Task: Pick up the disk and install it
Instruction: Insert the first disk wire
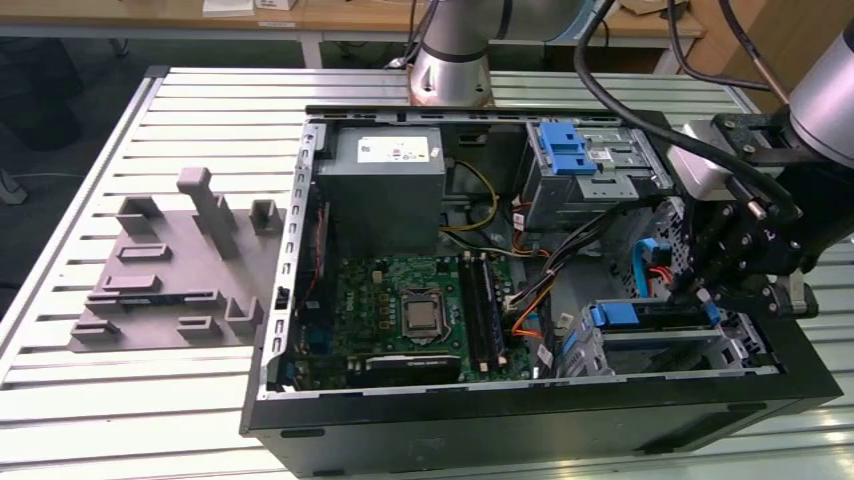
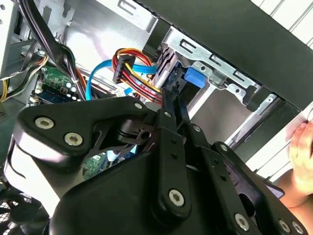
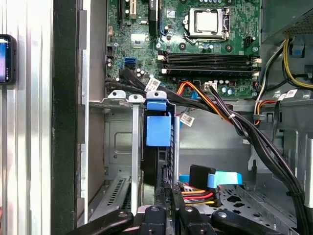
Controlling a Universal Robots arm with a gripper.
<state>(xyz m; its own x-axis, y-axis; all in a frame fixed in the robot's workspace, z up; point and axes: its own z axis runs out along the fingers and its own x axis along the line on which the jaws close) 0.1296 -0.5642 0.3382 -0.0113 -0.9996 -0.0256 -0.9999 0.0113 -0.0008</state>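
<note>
Exterior view: your open computer case [image 1: 534, 420] lies on the slatted counter [image 1: 120, 130]; the arm's black pincer [image 1: 727, 290] hangs over the case's corner at the exterior view's right, just above a metal drive bay [image 1: 667, 345]; the disk [image 1: 654, 315], marked by its blue end tab, sits on edge in that bay, beside the motherboard [image 1: 414, 315]; a grey moulded fixture [image 1: 167, 270] rests on the counter, well apart at the exterior view's left.

Second wrist view: you see the pincer [image 2: 171, 93] with its two thin fingers [image 2: 168, 105] drawn close together, tips at the disk's top edge beside the blue tab [image 2: 194, 77]; coloured cables [image 2: 132, 66] run next to them.

First wrist view: the disk [image 3: 159, 129] stands upright in its slot against the bay's metal divider [image 3: 135, 147]; the fingers [image 3: 168, 196] meet its near edge; you cannot tell whether they actually clamp it or merely touch.
</note>
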